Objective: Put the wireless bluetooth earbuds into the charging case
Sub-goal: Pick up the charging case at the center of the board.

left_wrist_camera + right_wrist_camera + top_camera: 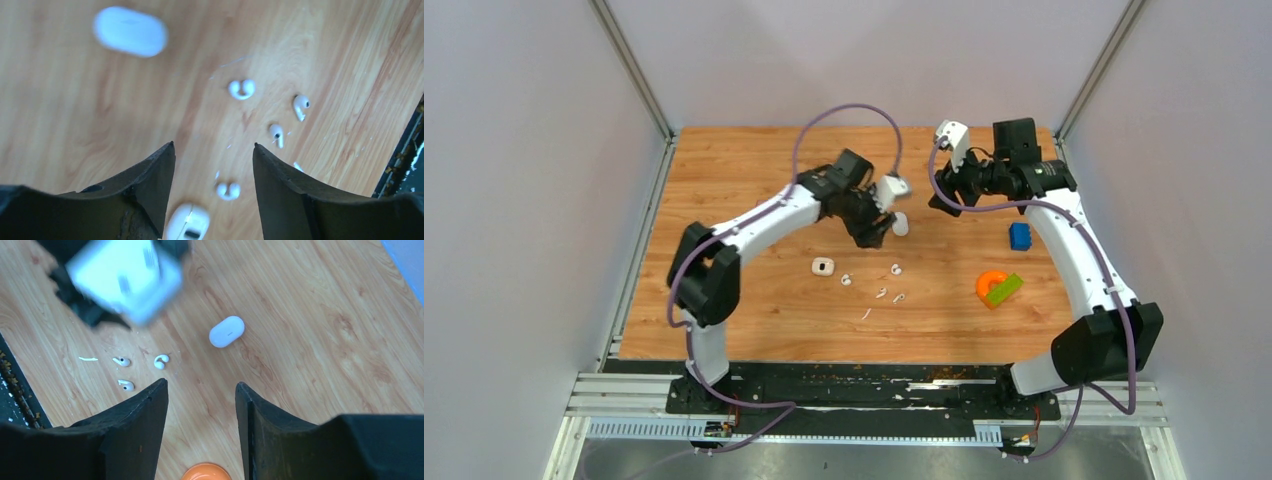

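Loose earbuds (pixel 301 105) on wooden table (pixel 724 180)

Left wrist: you get the white oval case (pixel 130 31) only as a blur; the white piece with a dark slot (pixel 189 222) is cut by the bottom edge. Right wrist: orange object (pixel 206 472) cropped at bottom, blurred white block (pixel 125 277) cropped at top. Top view: earbuds (pixel 895 268) too small to tell orientation.

Even, bright lighting; wrist views blurred, soft shadows.
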Controlling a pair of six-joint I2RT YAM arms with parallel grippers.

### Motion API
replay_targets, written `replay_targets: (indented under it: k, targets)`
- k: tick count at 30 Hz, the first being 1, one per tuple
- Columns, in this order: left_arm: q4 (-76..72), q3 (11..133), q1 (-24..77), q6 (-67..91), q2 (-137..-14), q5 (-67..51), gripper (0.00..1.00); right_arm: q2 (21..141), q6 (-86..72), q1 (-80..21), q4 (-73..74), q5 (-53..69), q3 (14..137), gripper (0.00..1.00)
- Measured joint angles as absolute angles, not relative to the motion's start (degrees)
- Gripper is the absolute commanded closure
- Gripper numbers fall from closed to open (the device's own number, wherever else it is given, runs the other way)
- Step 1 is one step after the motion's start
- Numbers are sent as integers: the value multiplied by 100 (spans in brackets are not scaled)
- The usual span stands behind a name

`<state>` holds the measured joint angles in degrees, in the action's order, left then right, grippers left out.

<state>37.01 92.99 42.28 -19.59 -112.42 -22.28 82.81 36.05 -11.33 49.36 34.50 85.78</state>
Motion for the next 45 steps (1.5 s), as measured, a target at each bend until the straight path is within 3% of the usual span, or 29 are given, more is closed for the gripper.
replay_targets:
  k: [6, 9, 12, 16, 26, 31, 45]
  targets:
    - [3312, 8272, 2729, -1004, -9249, -2095, 17, 8731, 3426, -1693, 4696, 3463, 8510, 51]
    - [3229, 7817, 1837, -314, -8340, -1826, 12, 9220, 3420, -2473, 4637, 3367, 8536, 48]
    - [3146, 7275, 1232, 213, -7804, -1800, 0, 9760, 3629, -3124, 4639, 3430, 8687, 43]
    - [3208, 6346, 589, 784, -7439, -1933, 0, 10269, 3846, -3717, 4327, 3470, 8737, 32]
    - [3472, 5616, -250, 1007, -6488, -2058, 3, 11944, 3859, -4622, 3651, 2635, 9568, 32]
    - [3315, 5433, -576, 1269, -6335, -2270, 6, 12180, 3894, -4764, 3618, 2346, 9588, 32]
    - [3186, 5402, -578, 1385, -6337, -2582, 14, 12658, 4158, -4744, 3695, 2126, 9782, 48]
